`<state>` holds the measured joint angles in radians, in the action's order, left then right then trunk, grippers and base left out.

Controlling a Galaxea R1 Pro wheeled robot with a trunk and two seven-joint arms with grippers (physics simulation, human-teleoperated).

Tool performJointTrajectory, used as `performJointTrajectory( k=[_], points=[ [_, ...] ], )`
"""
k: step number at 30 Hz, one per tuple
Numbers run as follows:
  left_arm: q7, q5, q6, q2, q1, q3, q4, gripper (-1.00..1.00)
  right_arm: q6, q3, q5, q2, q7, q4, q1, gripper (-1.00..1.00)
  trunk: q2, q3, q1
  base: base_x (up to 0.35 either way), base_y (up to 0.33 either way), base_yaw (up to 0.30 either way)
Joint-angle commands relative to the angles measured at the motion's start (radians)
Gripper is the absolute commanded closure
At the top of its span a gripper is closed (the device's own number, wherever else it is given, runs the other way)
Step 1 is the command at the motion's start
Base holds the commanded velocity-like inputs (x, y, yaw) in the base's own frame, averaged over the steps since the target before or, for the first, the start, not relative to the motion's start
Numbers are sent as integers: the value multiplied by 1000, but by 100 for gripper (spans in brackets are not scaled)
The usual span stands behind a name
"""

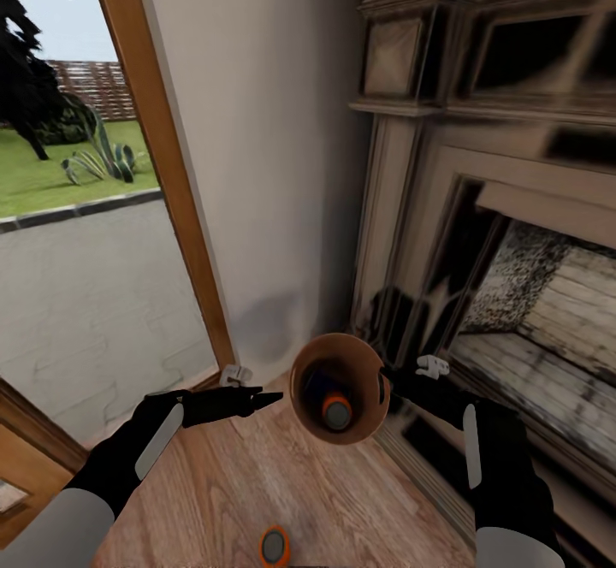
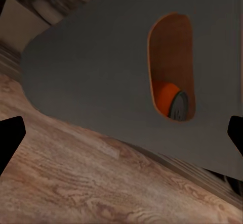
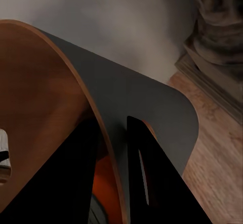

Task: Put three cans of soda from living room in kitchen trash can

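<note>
The trash can (image 1: 306,361) is tilted, its brown inside facing me, just above the wood floor by the fireplace. My right gripper (image 1: 387,377) is shut on its rim (image 3: 61,67), with one finger (image 3: 76,178) inside the wall and the other outside. An orange soda can (image 1: 336,411) lies in the bin, and it shows through the slot handle (image 2: 171,47) as an orange can (image 2: 169,96). Deeper inside is a dark bluish shape that I cannot identify. A second orange can (image 1: 275,545) stands on the floor close to me. My left gripper (image 1: 261,399) is open beside the bin's grey wall (image 2: 91,67), not touching it.
A brick fireplace (image 1: 513,234) with a carved surround stands close on the right. A wood-framed glass door (image 1: 171,174) is on the left, with a white wall (image 1: 274,149) between the two. Light wood floor (image 1: 359,499) stretches toward me.
</note>
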<state>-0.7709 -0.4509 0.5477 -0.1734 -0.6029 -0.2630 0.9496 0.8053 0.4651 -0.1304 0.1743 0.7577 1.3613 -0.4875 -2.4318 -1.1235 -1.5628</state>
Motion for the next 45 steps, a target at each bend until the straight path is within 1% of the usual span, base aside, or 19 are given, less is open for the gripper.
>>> performJointTrajectory(
  k=[1,19,28,35,45],
  points=[
    [0,0,0,0,0,0,0,-100,13,0,31,0,2,1,0,100,0,-2,0,0,0,0],
    [-1,0,0,0,0,0,4,-100,14,0,31,0,2,1,0,100,0,-30,0,0,0,0],
    [-1,0,0,0,0,-1,2,-100,42,0,31,0,0,1,0,100,0,-32,0,0,0,0],
    [-1,0,0,0,0,-1,1,-100,44,0,31,0,0,2,0,100,0,-32,0,0,0,0],
    [-1,0,0,0,0,-1,-1,-100,41,1,31,0,2,2,0,100,0,-46,0,0,0,0]
  ],
)
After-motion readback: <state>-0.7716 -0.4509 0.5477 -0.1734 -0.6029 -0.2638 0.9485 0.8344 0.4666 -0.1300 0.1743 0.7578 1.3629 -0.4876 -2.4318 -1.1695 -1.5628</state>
